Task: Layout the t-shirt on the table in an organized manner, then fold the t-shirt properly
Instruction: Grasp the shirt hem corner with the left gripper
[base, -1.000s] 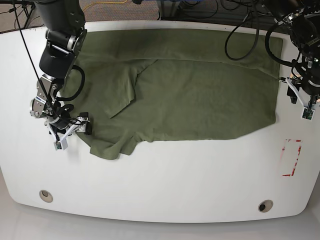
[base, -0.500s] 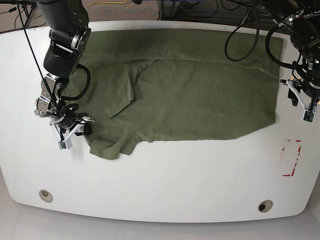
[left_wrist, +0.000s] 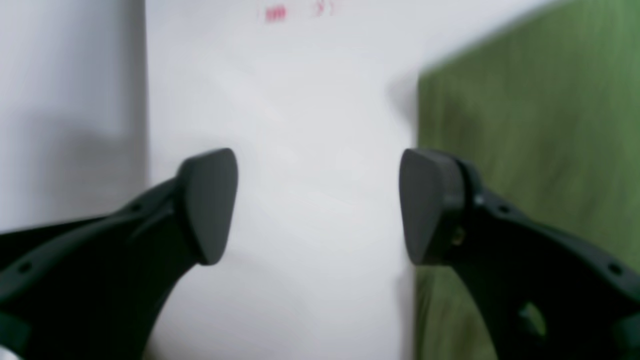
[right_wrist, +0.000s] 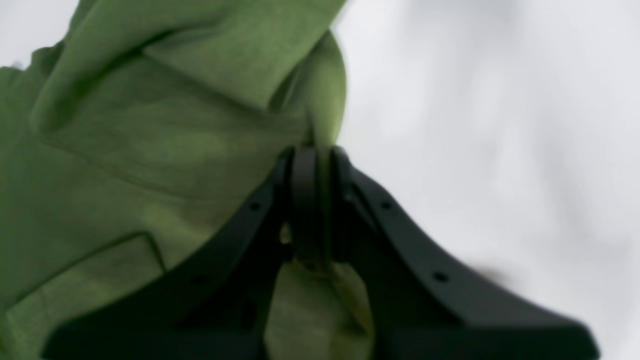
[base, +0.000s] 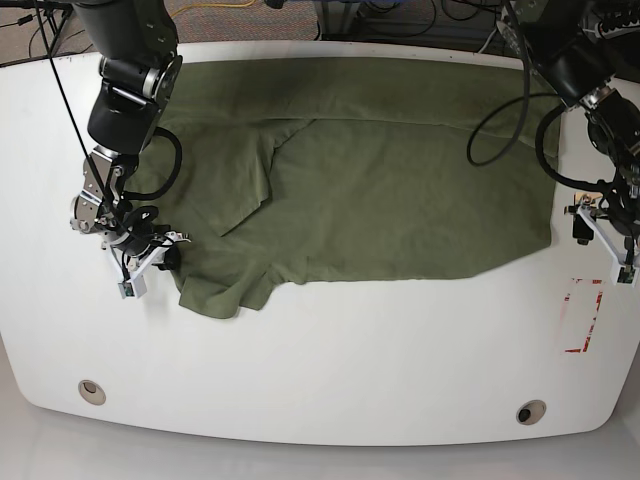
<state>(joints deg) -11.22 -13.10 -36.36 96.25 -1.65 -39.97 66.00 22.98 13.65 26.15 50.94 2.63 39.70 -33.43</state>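
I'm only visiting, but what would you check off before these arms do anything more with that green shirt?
1. Right gripper shut on the t-shirt: ok, cloth pinched between its fingers at the sleeve edge.
2. Left gripper open: ok, nothing between its fingers.
3. Left gripper over cloth: not ok, it hangs over bare table, shirt edge just beside it.
4. Shirt laid flat: not ok, sleeve bunched and body creased.
5. Shirt fully on the table: ok, its far edge stops just short of the table's rim.
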